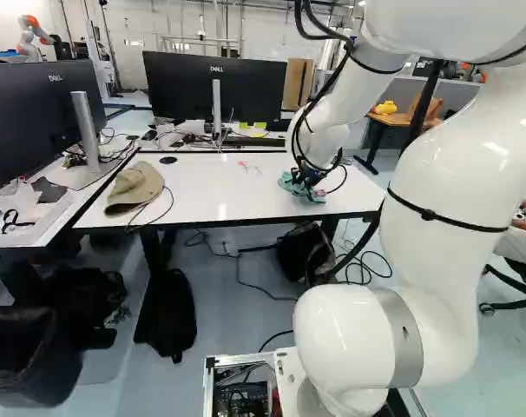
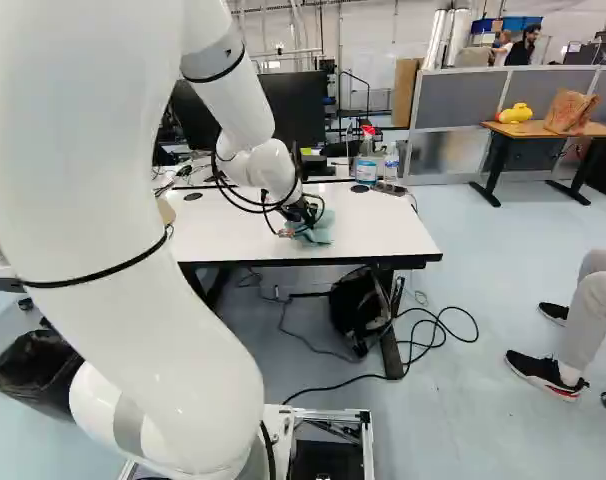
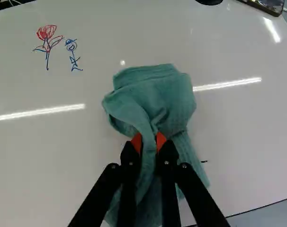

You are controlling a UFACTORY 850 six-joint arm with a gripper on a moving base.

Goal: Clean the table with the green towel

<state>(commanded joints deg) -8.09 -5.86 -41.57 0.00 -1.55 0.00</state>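
From where I stand, the biggest thing is the one white arm (image 1: 445,217), filling the right side of the left base view and the left side of the right base view. It reaches over one white table (image 1: 228,204), across the middle of both frames. Two black monitors stand in the left base view, one screen (image 1: 37,122) at the upper left and another screen (image 1: 215,87) at the upper middle. One small wooden table (image 2: 528,129) is at the upper right of the right base view, bearing one yellow object (image 2: 515,113) and one brown bag (image 2: 571,112). One black backpack (image 2: 355,305) sits under the white table, in the lower middle of that view. One tan cap (image 1: 134,187) lies on the tabletop, left of centre in the left base view. There's one green towel (image 3: 167,104), bunched on the white table near its front edge, and one black gripper (image 2: 291,230) holding a fold of it pinched between its two orange pads (image 3: 137,142). Two bottles, a spray bottle (image 2: 367,165) and a smaller bottle (image 2: 391,163), stand upper right of centre in the right base view. Two drawings, a red-and-blue flower (image 3: 47,40) and a blue stick figure (image 3: 71,47), lie ahead of the gripper, off to one side of the towel; one short black mark (image 3: 204,161) is just beside the cloth.
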